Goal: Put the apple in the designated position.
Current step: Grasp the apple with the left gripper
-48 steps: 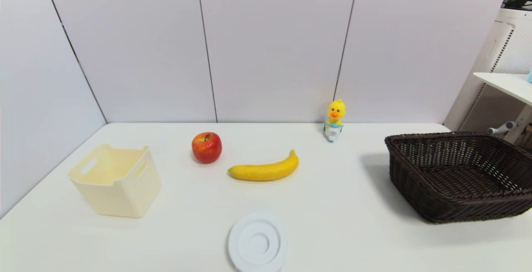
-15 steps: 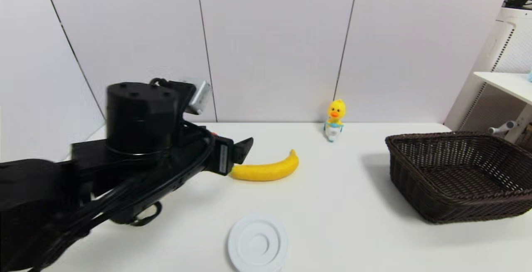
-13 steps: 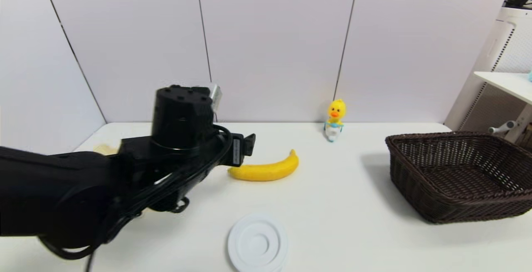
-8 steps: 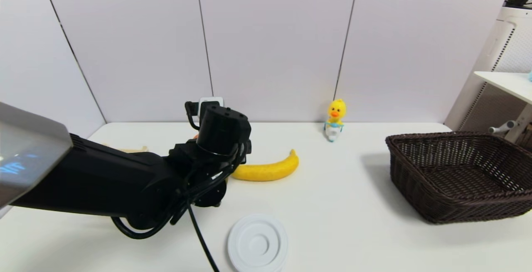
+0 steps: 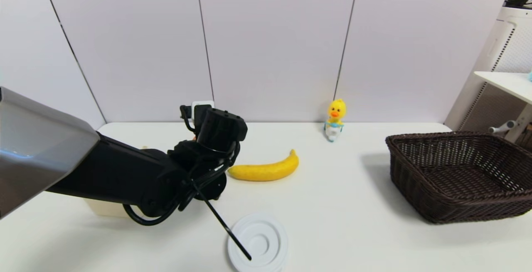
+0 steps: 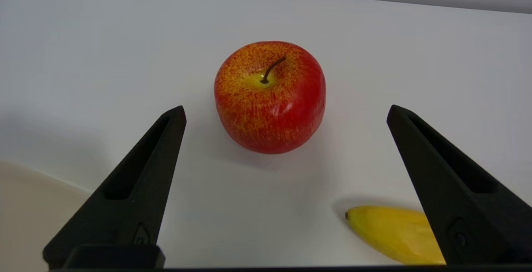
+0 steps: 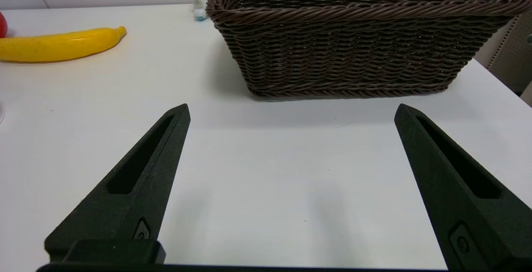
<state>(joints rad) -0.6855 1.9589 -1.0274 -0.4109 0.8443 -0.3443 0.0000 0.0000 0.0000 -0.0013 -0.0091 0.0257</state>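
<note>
The apple point(image 6: 270, 97), red with yellow streaks and a short brown stem, stands upright on the white table. My left gripper point(image 6: 286, 109) is open and hovers just short of it. Its two black fingers point(image 6: 153, 164) flank the apple widely and touch nothing. In the head view my left arm's wrist point(image 5: 220, 128) reaches over the table's left middle and hides the apple. My right gripper point(image 7: 291, 108) is open and empty, low over bare table in front of the wicker basket, and is out of the head view.
A yellow banana point(image 5: 264, 169) lies just right of the apple. A dark wicker basket point(image 5: 440, 136) stands at the right, a white round disc point(image 5: 257, 243) near the front edge, and a toy duck point(image 5: 335, 118) by the back wall. My arm mostly covers a cream bin point(image 5: 104, 210).
My left arm came in from the left and reached out over the table toward the apple, covering it and the cream bin in the head view. The fruit has not moved.
</note>
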